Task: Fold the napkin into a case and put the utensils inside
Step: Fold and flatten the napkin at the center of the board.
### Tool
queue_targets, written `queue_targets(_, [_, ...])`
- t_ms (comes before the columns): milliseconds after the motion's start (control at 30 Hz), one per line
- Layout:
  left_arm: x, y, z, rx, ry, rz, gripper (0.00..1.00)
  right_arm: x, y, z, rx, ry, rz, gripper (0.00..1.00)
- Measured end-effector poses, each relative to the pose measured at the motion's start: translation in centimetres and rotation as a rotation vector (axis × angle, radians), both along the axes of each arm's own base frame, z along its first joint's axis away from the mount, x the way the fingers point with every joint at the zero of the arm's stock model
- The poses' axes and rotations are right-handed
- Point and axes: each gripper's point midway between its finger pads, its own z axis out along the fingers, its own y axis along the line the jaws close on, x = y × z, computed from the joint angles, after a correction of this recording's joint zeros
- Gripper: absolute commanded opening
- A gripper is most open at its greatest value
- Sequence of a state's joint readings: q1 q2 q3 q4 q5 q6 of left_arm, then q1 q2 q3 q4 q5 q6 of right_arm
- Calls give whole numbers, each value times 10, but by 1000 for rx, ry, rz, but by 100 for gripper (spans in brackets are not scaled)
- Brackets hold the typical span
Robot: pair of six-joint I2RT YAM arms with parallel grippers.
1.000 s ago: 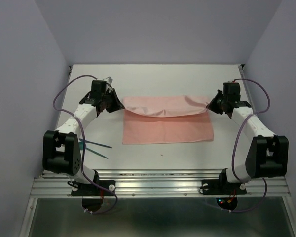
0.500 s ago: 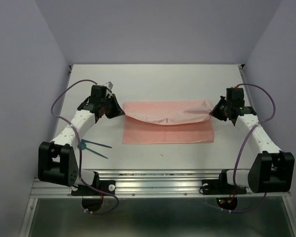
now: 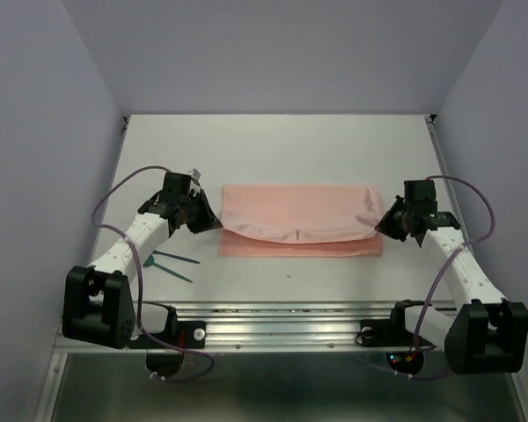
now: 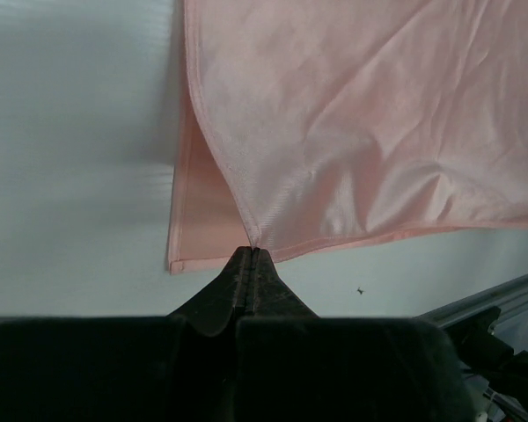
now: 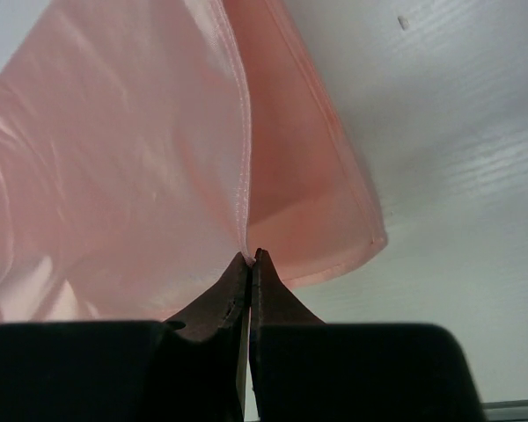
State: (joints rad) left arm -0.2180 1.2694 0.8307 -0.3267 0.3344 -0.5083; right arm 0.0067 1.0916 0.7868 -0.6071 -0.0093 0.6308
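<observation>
The left end effector [image 4: 251, 257] and right end effector [image 5: 249, 259], each clenched on a napkin [image 3: 299, 224] corner, have pulled the fold nearer. The cloth — thin, glossy salmon — lies softly creased.

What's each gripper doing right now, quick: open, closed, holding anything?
Left gripper: closed, pinching one corner of the napkin.
Right gripper: closed, pinching the corner at the other end of the napkin's lifted edge.

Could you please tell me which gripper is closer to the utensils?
The left gripper, shut on the napkin's left corner: the utensils lie close by on its side, while the right gripper pinches the opposite corner, across the napkin.
</observation>
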Motion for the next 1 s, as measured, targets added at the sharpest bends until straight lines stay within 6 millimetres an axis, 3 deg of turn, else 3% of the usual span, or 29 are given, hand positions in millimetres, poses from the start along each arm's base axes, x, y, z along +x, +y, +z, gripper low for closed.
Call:
queue_targets(167, [-20, -7, -32, 4, 114, -10, 0, -24, -3, -35, 4, 120, -43, 1])
queue_targets(400, [-20, -12, -36, 6, 123, -24, 0, -36, -6, -57, -6, 197, -68, 1])
queue_targets(1000, [-20, -12, -41, 10, 126, -18, 0, -39, -11, -62, -25, 205, -102, 1])
